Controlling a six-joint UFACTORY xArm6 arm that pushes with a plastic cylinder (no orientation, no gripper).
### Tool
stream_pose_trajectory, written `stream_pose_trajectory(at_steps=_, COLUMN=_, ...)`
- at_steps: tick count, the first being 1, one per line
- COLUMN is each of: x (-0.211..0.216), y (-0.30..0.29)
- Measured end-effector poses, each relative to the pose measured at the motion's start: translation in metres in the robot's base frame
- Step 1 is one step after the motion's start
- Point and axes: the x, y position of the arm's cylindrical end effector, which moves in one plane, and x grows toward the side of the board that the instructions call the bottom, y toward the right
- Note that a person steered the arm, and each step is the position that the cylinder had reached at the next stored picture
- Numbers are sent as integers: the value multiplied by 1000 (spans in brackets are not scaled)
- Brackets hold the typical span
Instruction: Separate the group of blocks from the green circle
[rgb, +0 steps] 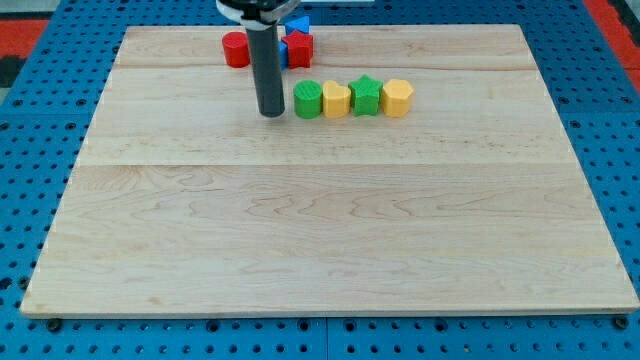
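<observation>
A row of blocks lies near the view's top, touching side by side: a green circle (308, 100) at the left end, then a yellow block (336, 100), a green star (366, 96) and a yellow hexagon (398, 98). My tip (271, 112) rests on the board just left of the green circle, with a small gap between them. The dark rod rises from it toward the view's top.
Behind the rod at the view's top stand a red cylinder (236, 49), a red star (298, 48) and a blue block (298, 25), partly hidden. The wooden board (320, 250) sits on a blue pegboard frame.
</observation>
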Motion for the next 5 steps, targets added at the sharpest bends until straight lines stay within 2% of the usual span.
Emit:
stream_pose_trajectory(at_steps=2, x=-6, y=148)
stream_pose_trajectory(at_steps=3, x=-6, y=158)
stream_pose_trajectory(at_steps=4, x=12, y=176)
stream_pose_trajectory(at_steps=5, x=5, y=222)
